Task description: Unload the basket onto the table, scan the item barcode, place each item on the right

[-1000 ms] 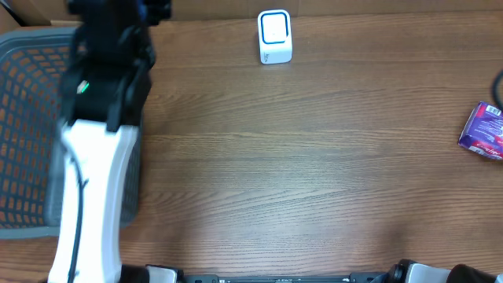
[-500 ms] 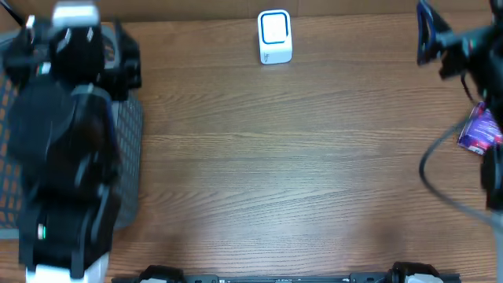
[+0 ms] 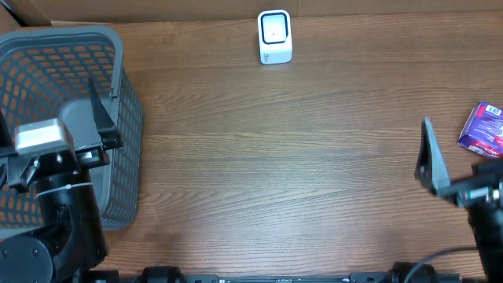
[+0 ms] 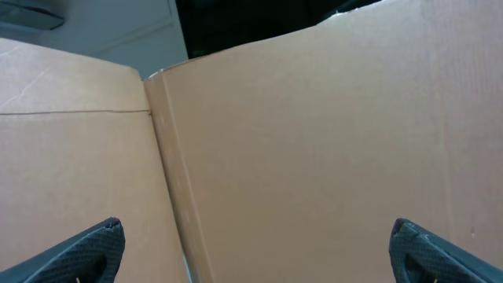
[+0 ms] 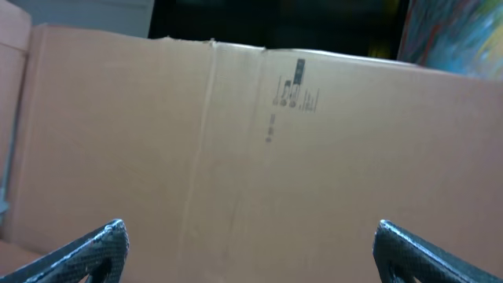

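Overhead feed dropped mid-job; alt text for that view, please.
A white box scanner with a blue-rimmed window stands at the far middle of the brown wooden table; a purple packet lies at the right edge, a grey plastic mesh basket at the left. Left arm and right arm sit at the near corners.

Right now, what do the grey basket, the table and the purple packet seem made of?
Grey basket: likely moulded plastic, matte, with an even lattice of holes.
Table: wood or wood-look laminate, brown with long grain lines, low sheen.
Purple packet: seemingly glossy printed film or card; too small to tell which.
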You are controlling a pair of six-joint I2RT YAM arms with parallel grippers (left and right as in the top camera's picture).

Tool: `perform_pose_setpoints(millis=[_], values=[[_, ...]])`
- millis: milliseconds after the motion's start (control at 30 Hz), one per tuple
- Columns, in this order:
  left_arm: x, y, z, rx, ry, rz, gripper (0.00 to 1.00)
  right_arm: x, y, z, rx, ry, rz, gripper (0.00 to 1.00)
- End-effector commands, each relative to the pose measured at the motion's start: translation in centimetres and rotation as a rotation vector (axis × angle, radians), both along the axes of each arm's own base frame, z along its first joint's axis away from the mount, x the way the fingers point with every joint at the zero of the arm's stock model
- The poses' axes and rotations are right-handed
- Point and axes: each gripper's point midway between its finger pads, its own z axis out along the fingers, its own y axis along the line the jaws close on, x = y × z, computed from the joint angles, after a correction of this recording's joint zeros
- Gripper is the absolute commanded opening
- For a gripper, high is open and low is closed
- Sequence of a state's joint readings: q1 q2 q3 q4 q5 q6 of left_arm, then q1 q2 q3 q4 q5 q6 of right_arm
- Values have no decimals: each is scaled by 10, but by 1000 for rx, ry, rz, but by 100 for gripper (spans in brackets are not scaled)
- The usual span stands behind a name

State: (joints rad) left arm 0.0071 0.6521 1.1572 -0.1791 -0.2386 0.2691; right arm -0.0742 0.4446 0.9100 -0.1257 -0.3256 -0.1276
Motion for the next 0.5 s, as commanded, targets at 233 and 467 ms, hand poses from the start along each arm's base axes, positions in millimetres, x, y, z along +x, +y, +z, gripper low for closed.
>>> perform_pose_setpoints(millis=[233, 467], values=[[-46, -19, 7, -71, -95, -148, 100, -30, -8, -5, 58, -29, -51, 100], [-82, -29, -18, -50, -151, -200, 100, -17, -2, -58, 57, 200, -31, 100]])
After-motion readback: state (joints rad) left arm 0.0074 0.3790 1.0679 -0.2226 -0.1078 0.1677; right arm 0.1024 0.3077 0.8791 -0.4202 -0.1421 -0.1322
